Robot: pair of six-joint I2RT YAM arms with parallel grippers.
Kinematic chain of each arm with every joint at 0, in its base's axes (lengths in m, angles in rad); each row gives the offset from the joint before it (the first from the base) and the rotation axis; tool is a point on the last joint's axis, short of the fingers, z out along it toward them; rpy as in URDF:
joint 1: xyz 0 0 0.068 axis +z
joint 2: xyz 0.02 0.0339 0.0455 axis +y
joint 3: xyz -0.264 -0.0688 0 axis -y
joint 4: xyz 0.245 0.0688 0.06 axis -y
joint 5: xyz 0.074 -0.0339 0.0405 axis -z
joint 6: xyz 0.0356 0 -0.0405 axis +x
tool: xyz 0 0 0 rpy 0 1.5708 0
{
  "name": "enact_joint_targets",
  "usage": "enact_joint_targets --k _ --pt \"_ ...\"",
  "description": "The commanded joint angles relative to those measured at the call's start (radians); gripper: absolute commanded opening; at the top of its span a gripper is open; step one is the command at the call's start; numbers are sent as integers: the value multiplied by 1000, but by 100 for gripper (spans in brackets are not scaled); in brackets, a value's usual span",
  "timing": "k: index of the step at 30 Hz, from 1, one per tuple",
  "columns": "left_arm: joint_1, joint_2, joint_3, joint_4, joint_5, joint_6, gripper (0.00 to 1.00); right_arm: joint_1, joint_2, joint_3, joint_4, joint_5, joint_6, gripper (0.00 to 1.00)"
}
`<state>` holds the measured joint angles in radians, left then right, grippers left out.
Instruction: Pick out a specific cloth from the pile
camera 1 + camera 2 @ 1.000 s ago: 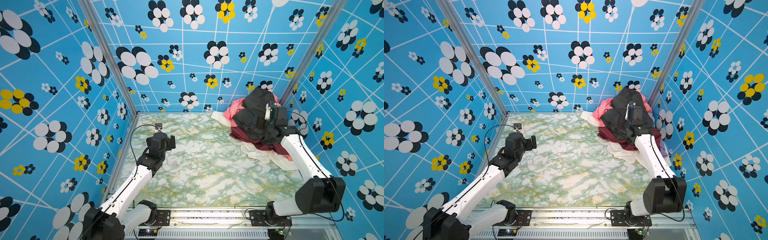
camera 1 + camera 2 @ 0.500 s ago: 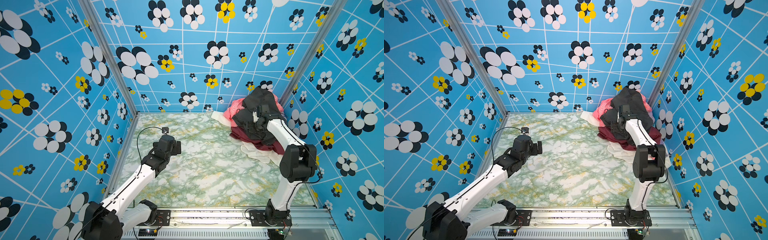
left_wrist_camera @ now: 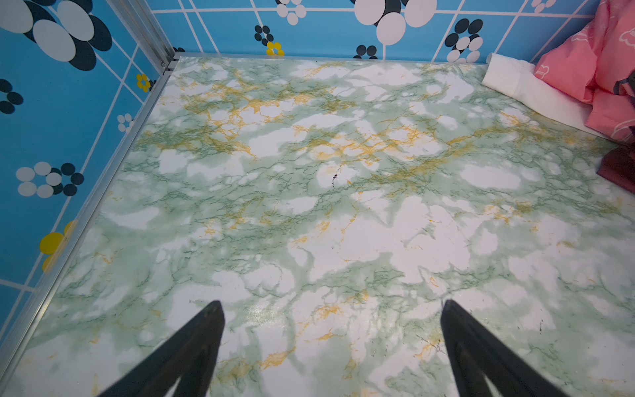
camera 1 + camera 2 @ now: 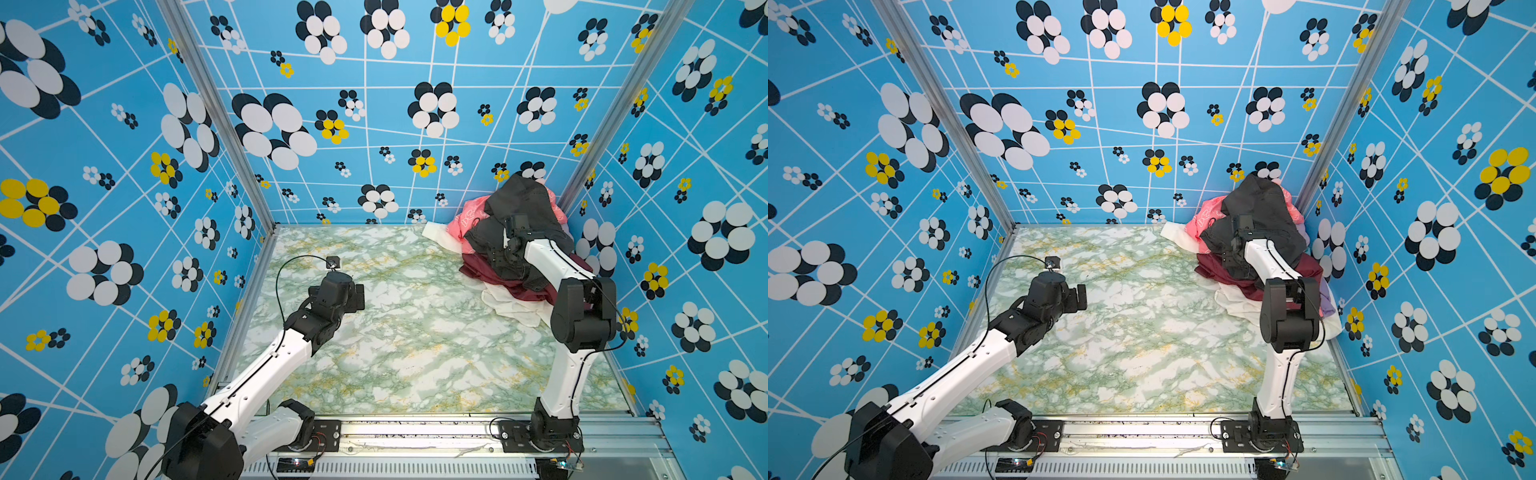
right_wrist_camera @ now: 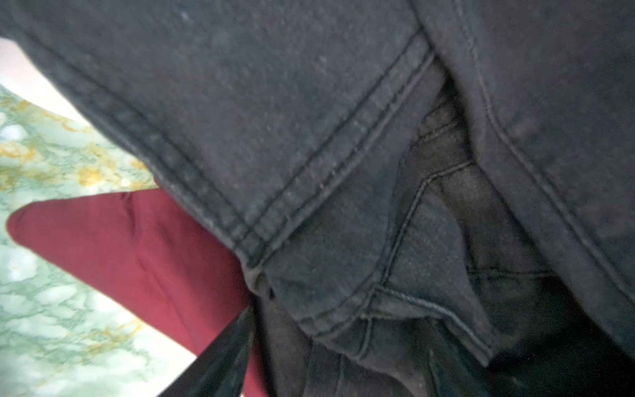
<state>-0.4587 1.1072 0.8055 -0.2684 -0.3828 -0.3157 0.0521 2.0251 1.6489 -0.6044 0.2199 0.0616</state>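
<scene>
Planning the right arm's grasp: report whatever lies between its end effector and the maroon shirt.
The dark grey garment drapes over most of the maroon shirt, and the right end effector sits against that garment. Only a maroon flap shows beside one finger; the rest lies underneath.

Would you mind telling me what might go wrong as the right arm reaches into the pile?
1. The right gripper is nosed against the dark grey garment, which overlaps the maroon shirt; closing here may pinch grey fabric instead, or both.
2. The shirt lies under the pile, so pulling it could drag other garments along.
</scene>
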Motion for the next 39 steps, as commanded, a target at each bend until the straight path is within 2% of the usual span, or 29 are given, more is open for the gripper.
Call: enact_joint_targets --k 1,3,9,10,24,26,27,30,31,36,39 --pt "-8 2 28 -21 -16 -17 100 5 51 54 38 57 -19 72" --pt "-10 3 32 -26 -22 -17 99 3 77 77 33 81 -22 64" --pt "-15 8 39 -28 -34 -19 99 0 109 111 56 142 -16 6" --pt "-14 10 40 -26 -34 -19 99 -1 112 117 59 154 -15 0" --pt "-29 23 49 -25 -45 -18 99 -139 75 169 50 368 57 0" --pt "-32 23 48 -23 -47 -18 99 -148 81 170 36 370 63 0" --pt "-32 22 47 -25 -47 -19 99 -150 87 171 25 361 63 3" --pt "-36 22 47 -25 -47 -18 99 -149 87 167 -16 307 79 33" --pt "-37 22 49 -26 -47 -18 99 -148 76 155 -20 291 86 40" --pt "-40 9 47 -28 -45 -9 99 -118 -107 -1 89 207 98 76" --pt "-41 -4 40 -26 -45 -8 99 -76 -212 -41 112 173 91 83"
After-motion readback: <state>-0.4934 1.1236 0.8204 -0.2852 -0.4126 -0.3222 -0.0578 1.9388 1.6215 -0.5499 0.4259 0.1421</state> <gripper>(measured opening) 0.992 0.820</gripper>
